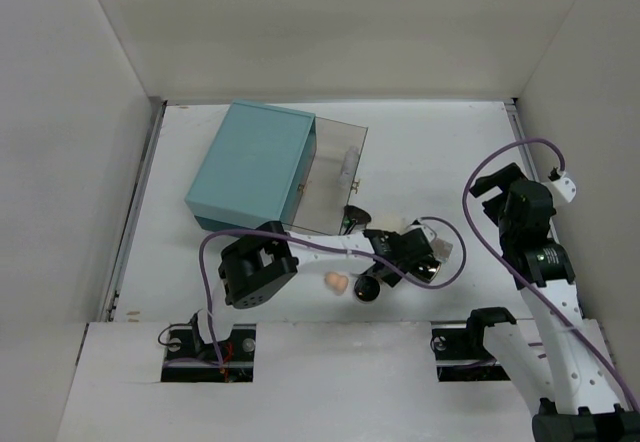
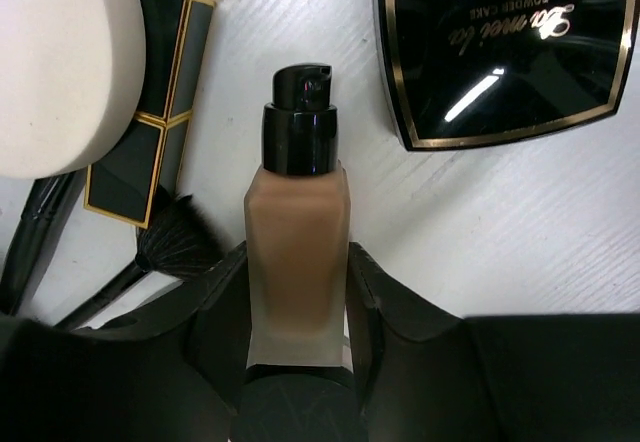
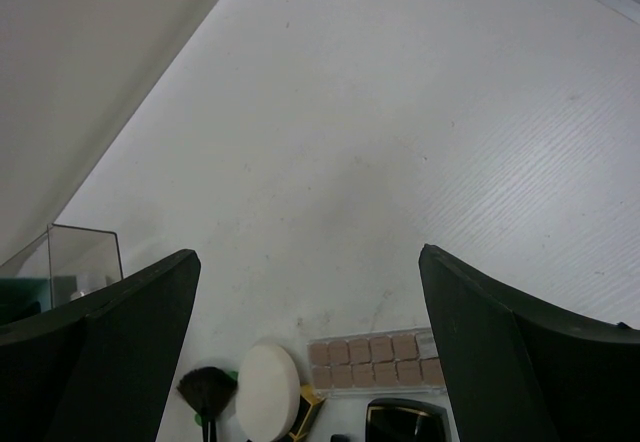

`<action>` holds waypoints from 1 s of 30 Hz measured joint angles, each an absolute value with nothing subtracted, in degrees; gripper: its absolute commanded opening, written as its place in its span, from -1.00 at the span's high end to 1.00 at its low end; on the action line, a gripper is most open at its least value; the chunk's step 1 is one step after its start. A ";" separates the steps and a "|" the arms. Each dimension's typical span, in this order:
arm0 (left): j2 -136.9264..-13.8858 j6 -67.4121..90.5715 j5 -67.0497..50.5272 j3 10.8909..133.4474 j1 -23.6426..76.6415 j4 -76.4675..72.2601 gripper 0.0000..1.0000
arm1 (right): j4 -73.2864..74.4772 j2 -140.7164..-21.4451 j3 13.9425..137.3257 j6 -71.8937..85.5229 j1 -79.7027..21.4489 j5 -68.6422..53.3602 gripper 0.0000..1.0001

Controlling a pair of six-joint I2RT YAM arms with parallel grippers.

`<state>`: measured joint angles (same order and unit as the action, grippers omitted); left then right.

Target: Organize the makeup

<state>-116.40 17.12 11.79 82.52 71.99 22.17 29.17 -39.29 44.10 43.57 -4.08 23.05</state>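
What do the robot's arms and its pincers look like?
The left arm and right arm are white tubes with chunky black joints. A purple cable loops along each. The left pincer and right pincer each have two thick, black, wedge-shaped fingers.

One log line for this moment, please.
left hand: gripping beige black-capped foundation bottle | right hand: open, empty

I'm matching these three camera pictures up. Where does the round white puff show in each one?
Left wrist: the round white puff fills the upper left corner.
Right wrist: at the bottom edge, left of centre.
Top external: cannot be picked out in the clutter by the left gripper.
Shared landmark: the black-and-gold case, close by the puff in both wrist views.
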 measured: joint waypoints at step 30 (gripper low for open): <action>-92.64 11.49 23.92 80.44 43.64 21.45 0.70 | 30.15 -53.91 41.39 43.77 -24.25 22.02 -0.93</action>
<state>-92.64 11.49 23.92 80.44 43.64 21.45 30.15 -53.91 41.39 43.77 -24.25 22.02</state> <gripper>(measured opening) 0.344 0.966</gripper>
